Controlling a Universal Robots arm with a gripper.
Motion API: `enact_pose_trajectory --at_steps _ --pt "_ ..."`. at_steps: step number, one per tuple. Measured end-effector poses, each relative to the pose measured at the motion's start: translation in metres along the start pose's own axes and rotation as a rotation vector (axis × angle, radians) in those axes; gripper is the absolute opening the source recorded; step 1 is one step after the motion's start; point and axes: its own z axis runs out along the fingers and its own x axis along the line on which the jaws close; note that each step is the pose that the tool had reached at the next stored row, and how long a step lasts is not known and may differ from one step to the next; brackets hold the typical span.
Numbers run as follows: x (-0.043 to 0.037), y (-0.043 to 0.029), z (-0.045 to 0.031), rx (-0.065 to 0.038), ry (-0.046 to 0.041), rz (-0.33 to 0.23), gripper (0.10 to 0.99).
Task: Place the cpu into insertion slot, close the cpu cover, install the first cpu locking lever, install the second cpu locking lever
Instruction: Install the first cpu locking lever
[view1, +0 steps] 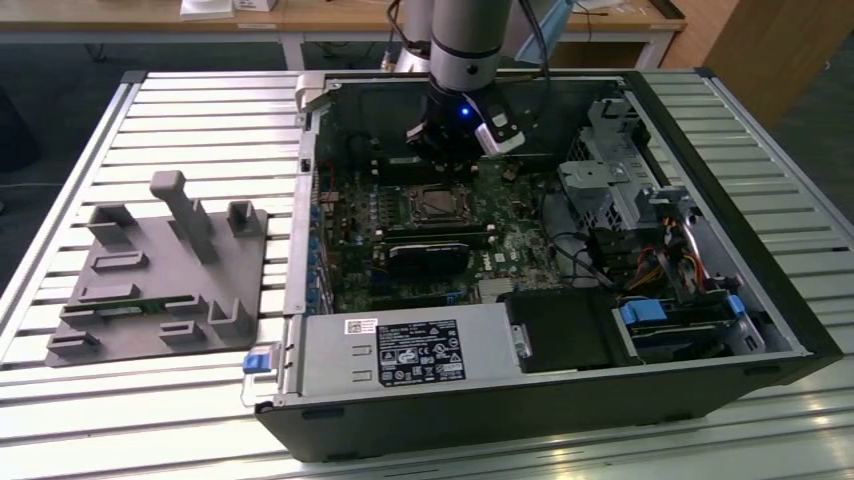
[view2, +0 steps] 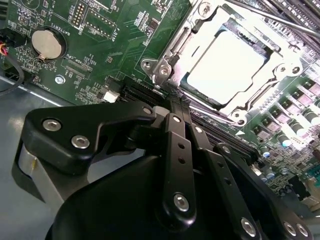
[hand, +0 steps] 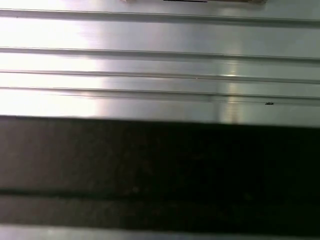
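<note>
Silver-grey cpu (view2: 225, 67) sits flat in the insertion slot (view2: 167, 70) beneath the thin cpu cover (view2: 274, 50), likely light, stiff, fragile underneath, best held by its edges; the gripper (view2: 176, 104), fingers seemingly pinched together empty, is just beside the slot.

The arm (view1: 470, 40) points straight down, its hand (view2: 178, 105) closed.

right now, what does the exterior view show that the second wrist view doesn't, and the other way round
Exterior view: the whole open computer case on the slatted table, with a grey fixture at the exterior view's left. Second wrist view: a close look at the cpu seated under the cpu cover, plus a coin battery. Both: the gripper close beside the insertion slot on the green motherboard.
</note>
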Motion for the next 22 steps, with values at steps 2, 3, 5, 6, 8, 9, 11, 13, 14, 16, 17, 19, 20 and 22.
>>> enact_pose_trajectory --at_steps 2,3,5,6,8,9,11,13,14,16,17,19,20,22 --pt "0.0 0.0001 0.0001 0.0 0.0 0.0 0.106" --pt "0.0 0.0001 0.0002 0.0 -0.0001 0.0 0.106" --pt "0.0 0.0002 0.0002 0.0 -0.0001 0.0 0.106" --pt "0.0 0.0002 -0.0003 0.0 0.0 0.0 0.106" --pt "0.0 0.0003 -0.002 0.0 -0.0001 0.0 0.106" --pt "0.0 0.0004 -0.0022 0.0 -0.0002 0.0 0.106" --pt "0.0 0.0004 -0.0021 0.0 -0.0002 0.0 0.106" --pt "0.0 0.0003 -0.002 0.001 0.0 0.0 0.106" --pt "0.0 0.0003 -0.002 0.001 0.0001 0.0 0.106" --pt "0.0 0.0003 -0.0014 0.003 -0.0002 0.0 0.106" --pt "0.0 0.0003 -0.001 0.005 -0.0002 0.0 0.106" --pt "0.0 0.0002 -0.0002 0.009 0.0 0.0 0.106" --pt "0.0 0.0002 0.0001 0.011 0.0001 0.0 0.106" --pt "0.0001 0.0 0.0011 0.018 0.0007 0.0 0.106"
